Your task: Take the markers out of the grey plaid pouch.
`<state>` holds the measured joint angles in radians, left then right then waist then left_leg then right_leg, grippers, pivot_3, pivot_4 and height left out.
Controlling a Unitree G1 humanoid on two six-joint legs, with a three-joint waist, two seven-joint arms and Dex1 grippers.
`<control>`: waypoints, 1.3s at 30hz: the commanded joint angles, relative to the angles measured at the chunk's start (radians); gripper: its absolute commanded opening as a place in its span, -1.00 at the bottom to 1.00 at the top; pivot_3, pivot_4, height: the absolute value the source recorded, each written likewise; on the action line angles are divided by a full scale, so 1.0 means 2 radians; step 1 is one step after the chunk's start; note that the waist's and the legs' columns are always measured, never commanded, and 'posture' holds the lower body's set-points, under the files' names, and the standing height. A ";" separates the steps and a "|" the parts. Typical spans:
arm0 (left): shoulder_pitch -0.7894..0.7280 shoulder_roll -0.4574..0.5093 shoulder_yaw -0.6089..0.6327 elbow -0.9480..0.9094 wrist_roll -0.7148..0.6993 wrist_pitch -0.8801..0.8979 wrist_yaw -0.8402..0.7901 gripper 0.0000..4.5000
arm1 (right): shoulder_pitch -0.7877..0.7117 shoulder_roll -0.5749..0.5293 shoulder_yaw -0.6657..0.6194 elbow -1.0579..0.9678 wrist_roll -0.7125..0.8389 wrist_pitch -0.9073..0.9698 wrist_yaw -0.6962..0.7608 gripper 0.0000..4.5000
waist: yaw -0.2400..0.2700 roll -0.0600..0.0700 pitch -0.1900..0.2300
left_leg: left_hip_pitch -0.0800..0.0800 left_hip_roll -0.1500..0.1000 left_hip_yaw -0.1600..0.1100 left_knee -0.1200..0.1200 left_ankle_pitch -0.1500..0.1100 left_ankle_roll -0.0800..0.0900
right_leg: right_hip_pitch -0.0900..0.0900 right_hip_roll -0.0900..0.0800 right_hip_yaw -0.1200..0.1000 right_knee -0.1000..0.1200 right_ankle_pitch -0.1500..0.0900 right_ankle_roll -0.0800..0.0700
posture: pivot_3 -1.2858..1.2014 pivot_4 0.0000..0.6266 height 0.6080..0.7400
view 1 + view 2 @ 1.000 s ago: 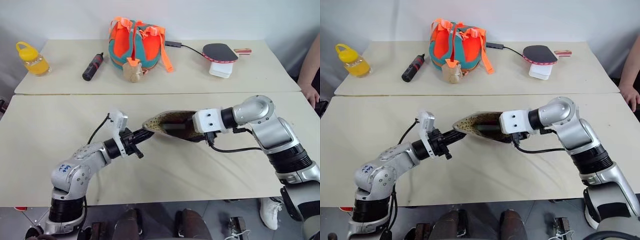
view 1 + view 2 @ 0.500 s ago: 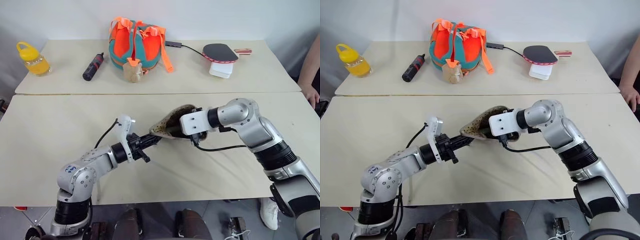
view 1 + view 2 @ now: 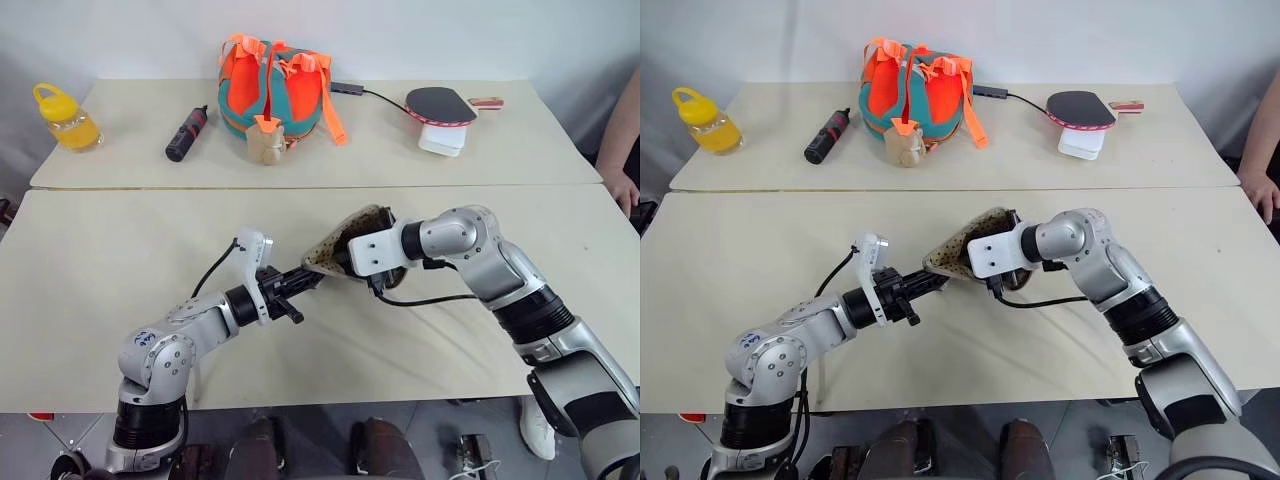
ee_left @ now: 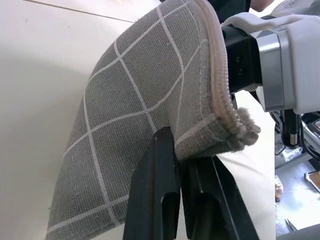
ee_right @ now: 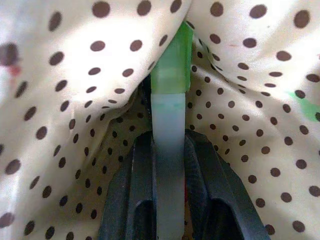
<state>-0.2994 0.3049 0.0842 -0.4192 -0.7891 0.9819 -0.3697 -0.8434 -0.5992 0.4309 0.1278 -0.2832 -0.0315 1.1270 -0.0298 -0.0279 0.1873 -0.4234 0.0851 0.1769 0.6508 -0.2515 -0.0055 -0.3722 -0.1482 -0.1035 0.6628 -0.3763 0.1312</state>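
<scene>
Two beige tables (image 3: 90, 250) carry no readable writing; on the near one, one grey plaid pouch (image 3: 345, 250) is held up, its corner pinched in the left gripper (image 3: 312, 279). Inside its dotted lining, the right gripper (image 5: 169, 150) clamps one green marker (image 5: 170, 100); a red trace shows behind
</scene>
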 commanded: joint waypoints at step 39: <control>0.024 0.060 0.009 0.013 0.086 -0.124 -0.056 -1.00 | -0.045 -0.087 -0.071 0.339 -0.059 -0.172 -0.211 -0.83 | -0.006 0.001 0.001 | 0.000 0.000 0.001 -0.001 0.000 0.000 | -0.001 0.000 0.000 0.000 0.000 0.000 | 0.03 -0.52 1.00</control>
<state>-0.2590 0.4137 0.0909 -0.3508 -0.5929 0.7336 -0.4650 -0.9143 -0.7631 0.2992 0.7947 -0.3912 -0.3434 0.7376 -0.0413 -0.0251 0.1890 -0.4232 0.0850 0.1790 0.6491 -0.2513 -0.0058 -0.3735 -0.1482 -0.1024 0.6624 -0.3763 0.1312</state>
